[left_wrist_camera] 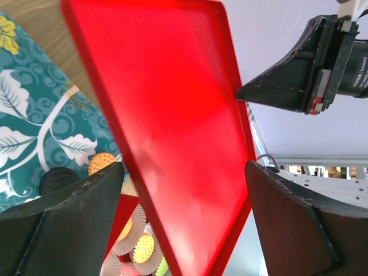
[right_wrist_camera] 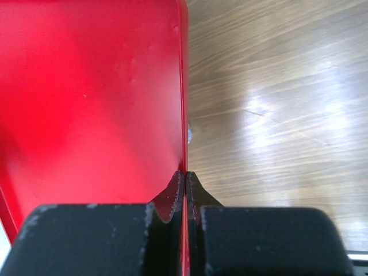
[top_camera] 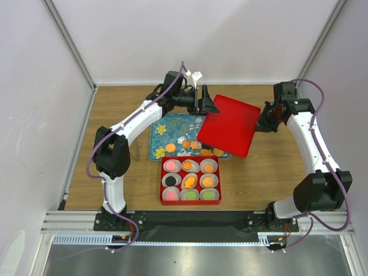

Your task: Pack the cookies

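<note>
Cookies (top_camera: pixel 189 182) are sitting one to a paper cup (top_camera: pixel 208 166) in all nine compartments of the red box (top_camera: pixel 163 187). Filling is looking complete, as far as the top view shows. Loose cookies (top_camera: pixel 171 148) are lying on the teal tray (top_camera: pixel 158 135), orange ones plus one black, below and to the left of the left fingers (top_camera: pixel 208 106). Whether they are needing packing I cannot tell, since no cup is standing vacant.

The red lid (top_camera: pixel 230 123) is not yet on the box. It is hanging tilted above the tray's right end. The right fingers (right_wrist_camera: pixel 179 190) are pinching its right rim, closed tight on that edge. The left fingers are standing wide, one on each side of the lid's opposite edge, apparently not touching it.

Judgement: the work is sitting at the closing step — left fingers needing to take hold, then the right fingers letting go, before the lid is lowered squarely onto the box, which is resting on the bench (top_camera: pixel 259 178) below and nearer the arm bases than both pairs of fingers.
</note>
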`<state>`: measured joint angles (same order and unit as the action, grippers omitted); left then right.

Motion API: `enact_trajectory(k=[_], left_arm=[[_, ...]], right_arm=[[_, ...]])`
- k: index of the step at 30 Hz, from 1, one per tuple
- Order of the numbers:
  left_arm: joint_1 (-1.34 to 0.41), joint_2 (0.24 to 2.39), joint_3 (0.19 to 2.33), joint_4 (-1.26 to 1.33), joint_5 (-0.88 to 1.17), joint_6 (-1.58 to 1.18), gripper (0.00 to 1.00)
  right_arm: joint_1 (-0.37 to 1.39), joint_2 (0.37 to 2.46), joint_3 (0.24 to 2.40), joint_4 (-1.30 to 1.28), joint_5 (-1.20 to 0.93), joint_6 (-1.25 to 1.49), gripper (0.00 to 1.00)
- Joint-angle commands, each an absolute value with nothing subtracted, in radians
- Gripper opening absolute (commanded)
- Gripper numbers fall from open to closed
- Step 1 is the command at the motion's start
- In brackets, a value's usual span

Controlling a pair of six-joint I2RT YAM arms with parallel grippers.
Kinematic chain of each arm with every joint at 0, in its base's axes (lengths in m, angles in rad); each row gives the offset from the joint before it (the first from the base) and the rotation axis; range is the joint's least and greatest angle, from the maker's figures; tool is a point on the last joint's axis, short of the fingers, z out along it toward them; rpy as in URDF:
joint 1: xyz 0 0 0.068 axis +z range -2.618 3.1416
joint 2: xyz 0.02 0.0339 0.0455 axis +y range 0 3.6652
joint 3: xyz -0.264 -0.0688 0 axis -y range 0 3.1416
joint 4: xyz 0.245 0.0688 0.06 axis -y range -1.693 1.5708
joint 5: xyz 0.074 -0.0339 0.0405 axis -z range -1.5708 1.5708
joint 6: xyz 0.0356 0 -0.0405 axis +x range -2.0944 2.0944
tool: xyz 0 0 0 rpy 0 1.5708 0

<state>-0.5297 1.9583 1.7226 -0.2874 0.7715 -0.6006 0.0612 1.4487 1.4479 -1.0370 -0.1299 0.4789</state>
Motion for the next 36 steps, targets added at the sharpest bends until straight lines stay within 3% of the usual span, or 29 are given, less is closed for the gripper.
enact_trajectory(k=[1,5,11,12,17,19,20,22,25,26,29,32,36], left_arm=[[-0.526,1.933,1.712,-0.245,0.831,-0.635,0.91],[-0.519,1.888,1.648,-0.226,0.844,-0.65,0.86],[-0.5,1.81,1.566,-0.192,0.876,-0.713,0.6],[-0.5,1.799,1.56,-0.192,0.877,-0.718,0.51],[-0.5,1.74,1.525,-0.233,0.87,-0.713,0.31],[-0.5,1.724,1.494,-0.235,0.867,-0.715,0.18],[-0.5,1.707,1.482,-0.233,0.859,-0.712,0.05],[-0.5,1.691,1.448,-0.244,0.838,-0.698,0.0],[-0.502,1.658,1.399,-0.252,0.789,-0.684,0.0],[-0.5,1.646,1.387,-0.264,0.775,-0.684,0.0],[-0.5,1.6,1.361,-0.339,0.707,-0.678,0.0],[-0.5,1.534,1.313,-0.37,0.658,-0.699,0.0],[-0.499,1.471,1.235,-0.382,0.66,-0.787,0.0]], right_arm=[[0.084,1.396,1.453,-0.977,-0.178,0.526,0.0],[0.116,1.388,1.433,-0.95,-0.189,0.551,0.0],[0.153,1.356,1.391,-0.914,-0.175,0.572,0.0],[0.156,1.351,1.373,-0.908,-0.173,0.574,0.0],[0.186,1.33,1.33,-0.881,-0.137,0.555,0.0],[0.192,1.306,1.296,-0.865,-0.117,0.545,0.0],[0.201,1.284,1.284,-0.842,-0.097,0.531,0.0],[0.21,1.258,1.255,-0.821,-0.078,0.517,0.0],[0.242,1.192,1.194,-0.778,-0.017,0.483,0.25],[0.258,1.172,1.174,-0.773,0.038,0.473,0.4],[0.368,1.086,1.161,-0.782,0.17,0.446,0.58],[0.549,0.99,1.141,-0.779,0.311,0.436,0.71],[0.869,0.905,1.115,-0.795,0.507,0.42,0.75]])
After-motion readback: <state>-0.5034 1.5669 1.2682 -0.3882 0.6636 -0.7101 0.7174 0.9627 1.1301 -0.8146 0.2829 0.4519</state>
